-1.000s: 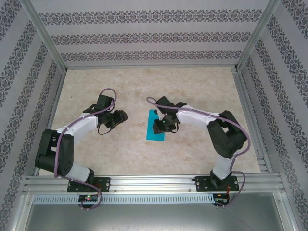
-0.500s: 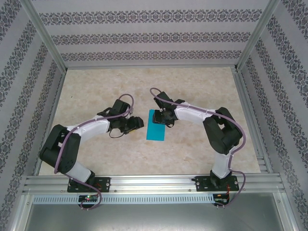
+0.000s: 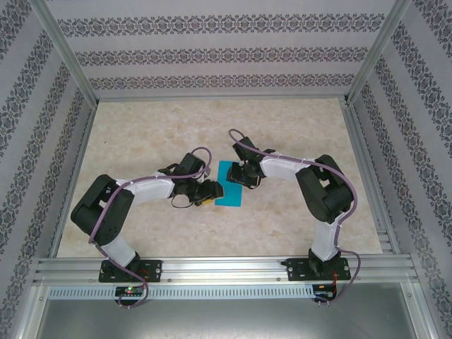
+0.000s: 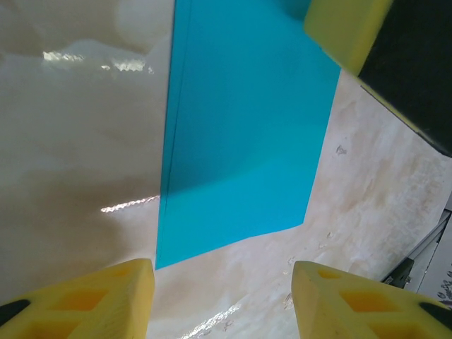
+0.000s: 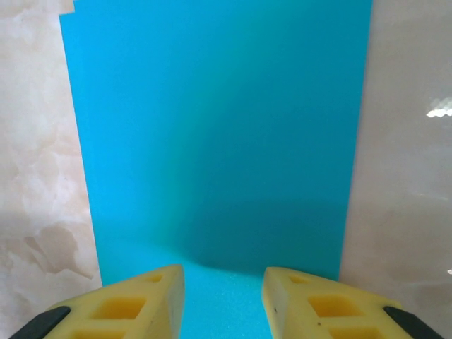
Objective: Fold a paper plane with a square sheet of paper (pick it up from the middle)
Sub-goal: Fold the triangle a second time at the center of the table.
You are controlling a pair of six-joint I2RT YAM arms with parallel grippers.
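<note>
The cyan-blue sheet of paper [image 3: 229, 192] lies flat on the table as a narrow rectangle. In the left wrist view the paper [image 4: 240, 134] has a doubled edge along its left side. My left gripper [image 3: 210, 192] sits low at the paper's near-left corner. It is open [image 4: 222, 282], with bare table between the yellow fingers [image 4: 92, 296]. My right gripper [image 3: 244, 178] hovers over the far right part of the sheet. It is open [image 5: 222, 282], and the paper [image 5: 219, 127] lies under the gap, not pinched. A right fingertip [image 4: 346, 28] rests over the sheet's inner part.
The marble-patterned table [image 3: 155, 127] has aluminium frame rails [image 3: 226, 267] along its near edge and patterned walls on three sides. The two arms reach in from both sides and meet close together at the paper.
My left arm has swung right, bringing its gripper from well left of the paper to the paper's left edge. My right gripper has shifted slightly toward the sheet's far end.
</note>
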